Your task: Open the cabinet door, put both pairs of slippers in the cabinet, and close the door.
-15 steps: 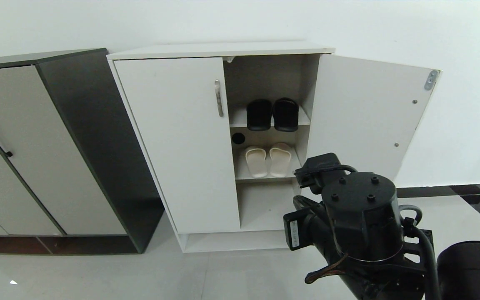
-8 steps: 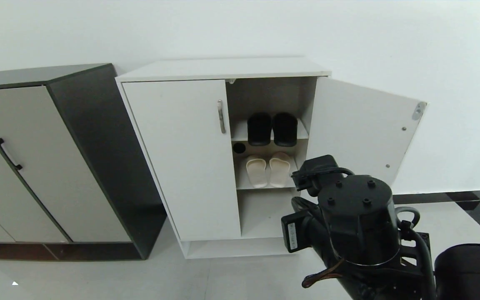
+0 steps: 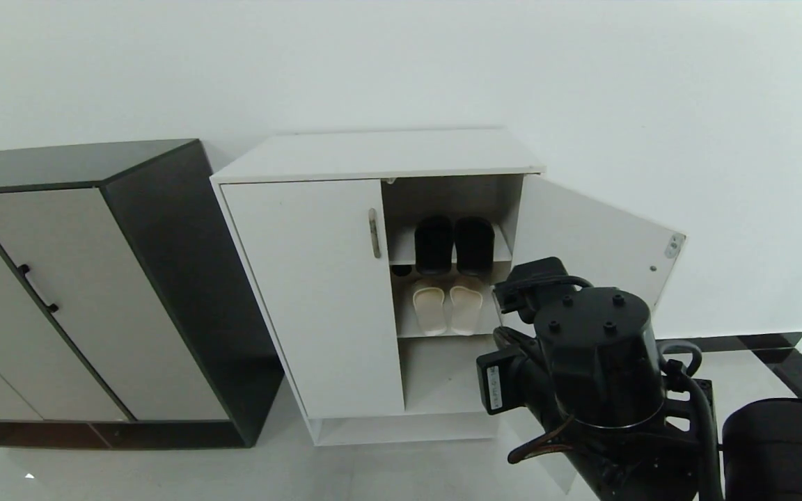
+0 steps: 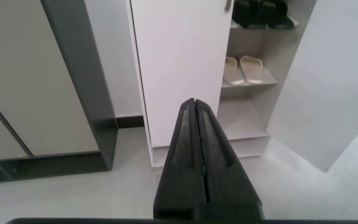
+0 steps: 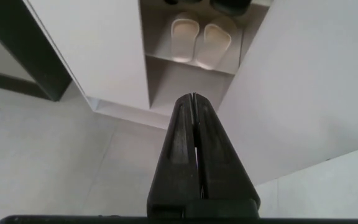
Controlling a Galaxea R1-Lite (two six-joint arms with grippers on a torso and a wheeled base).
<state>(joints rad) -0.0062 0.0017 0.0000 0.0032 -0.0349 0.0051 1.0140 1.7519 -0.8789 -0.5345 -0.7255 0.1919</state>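
The white cabinet [image 3: 317,292] stands against the wall with its left door shut and its right door [image 3: 582,240] swung open. A pair of black slippers [image 3: 454,243] sits on the upper shelf, and a pair of white slippers [image 3: 447,309] on the shelf below. My left gripper [image 4: 195,102] is shut on nothing, held out from the shut left door, with the white slippers [image 4: 244,68] beyond it. My right gripper [image 5: 194,98] is also shut and empty, above the floor before the open compartment, facing the white slippers [image 5: 201,37].
A dark cabinet with grey doors [image 3: 60,292] stands close on the left of the white one. A black strip [image 3: 756,342] runs along the wall's foot at the right. Bare pale floor [image 3: 234,473] lies in front of both cabinets.
The whole head view has shifted: both cabinets now look smaller and lower, so the camera has moved up. Slippers and doors keep their places.
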